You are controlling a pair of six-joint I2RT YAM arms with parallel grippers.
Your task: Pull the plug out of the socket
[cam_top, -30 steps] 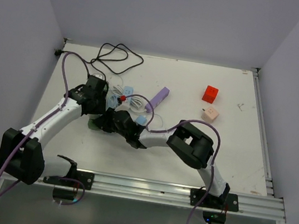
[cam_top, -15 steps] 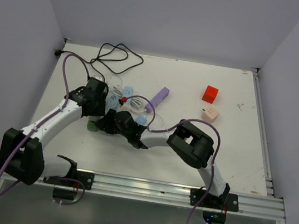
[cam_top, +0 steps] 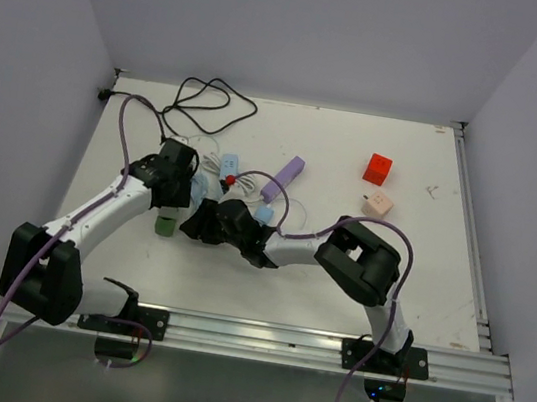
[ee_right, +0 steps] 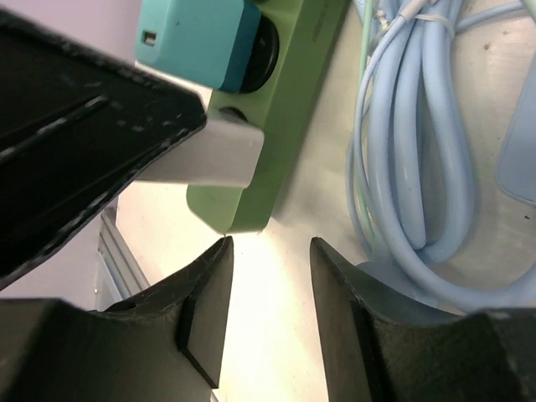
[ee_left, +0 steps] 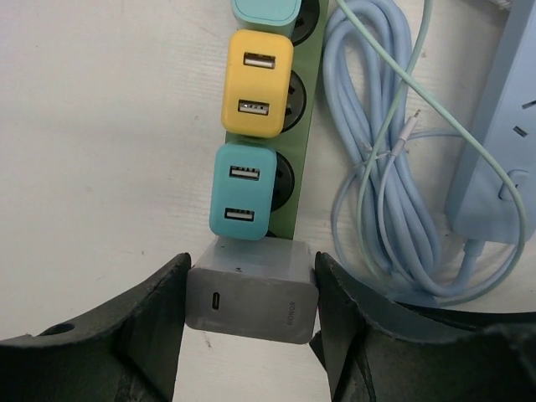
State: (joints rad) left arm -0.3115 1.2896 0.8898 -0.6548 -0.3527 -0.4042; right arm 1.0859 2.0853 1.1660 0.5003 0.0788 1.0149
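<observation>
Looking down from the top camera, the left arm [cam_top: 106, 207] reaches over the white table [cam_top: 419, 274], its jaws pointing down at the near end of the long green plastic power strip [cam_top: 165, 226]. The right arm [cam_top: 286, 249] stretches across from the other side, its jaws just beside that same end. Farther back lie a purple bar-shaped power strip [cam_top: 283, 178], a red cube adapter [cam_top: 378, 168], a pale pink cube adapter [cam_top: 377, 206] and a loose black cable [cam_top: 208, 101].

Over to the left wrist camera: jaws clenched on the grey square plug [ee_left: 251, 295], a black finger [ee_left: 155, 322] pressed to each side. The plug sits at the last socket of the green strip, touching the teal two-port USB charger [ee_left: 244, 194] next in line, and a yellow two-port USB charger [ee_left: 258, 84] comes after that. A coiled light blue cable [ee_left: 394, 193] lies just beside the strip, with a pale blue power strip [ee_left: 502, 142] at the right edge.

Now the right wrist camera: jaws released, nothing between them, the fingers [ee_right: 205, 314] just short of the green strip's end. The grey plug rests against the strip's face. Whether its prongs are in the socket, I cannot tell.
</observation>
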